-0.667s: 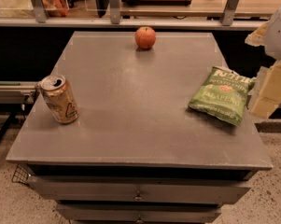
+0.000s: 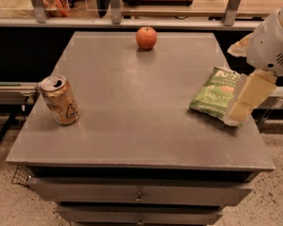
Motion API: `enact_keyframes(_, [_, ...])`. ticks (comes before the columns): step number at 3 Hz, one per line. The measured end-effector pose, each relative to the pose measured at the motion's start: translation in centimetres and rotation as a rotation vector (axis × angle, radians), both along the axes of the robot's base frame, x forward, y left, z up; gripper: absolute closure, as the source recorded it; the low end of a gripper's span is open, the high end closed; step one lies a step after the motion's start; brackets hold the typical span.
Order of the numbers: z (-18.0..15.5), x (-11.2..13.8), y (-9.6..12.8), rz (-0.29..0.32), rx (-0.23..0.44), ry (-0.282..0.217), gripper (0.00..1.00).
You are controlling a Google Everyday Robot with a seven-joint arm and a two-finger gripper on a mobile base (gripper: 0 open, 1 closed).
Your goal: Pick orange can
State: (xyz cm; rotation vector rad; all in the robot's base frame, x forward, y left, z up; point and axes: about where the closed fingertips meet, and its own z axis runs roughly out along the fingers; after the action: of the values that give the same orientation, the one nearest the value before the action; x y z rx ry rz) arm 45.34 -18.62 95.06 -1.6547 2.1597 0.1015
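The orange can (image 2: 59, 100) stands upright near the left edge of the grey table (image 2: 131, 107). It is orange-tan with a silver top, a pull-tab and a dark triangular mark on its side. My gripper (image 2: 247, 100) hangs from the white arm (image 2: 272, 41) at the right side of the table. It is over the right edge of the chip bag and far from the can.
A green chip bag (image 2: 214, 95) lies at the right of the table. A red-orange apple (image 2: 146, 37) sits at the back middle. Shelving and rails run behind the table. Drawers sit under the table's front edge.
The arm and gripper have moved left, further into view and over the chip bag's right edge. The can, apple and bag have not moved.
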Motion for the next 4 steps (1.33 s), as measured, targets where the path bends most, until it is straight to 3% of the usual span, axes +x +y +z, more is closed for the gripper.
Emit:
enact_keyframes(1, [-1.9, 2.8, 7.0, 0.055, 0.192, 0.003, 0.0])
enact_keyframes(2, [-1.6, 5.0, 15.3, 0.121, 0.406, -0.021, 0.0])
enact_keyframes(3, [-0.8, 5.5, 17.0, 0.125, 0.454, -0.039, 0.0])
enact_keyframes(4, [-0.8, 5.4, 17.0, 0.126, 0.453, -0.038, 0.0])
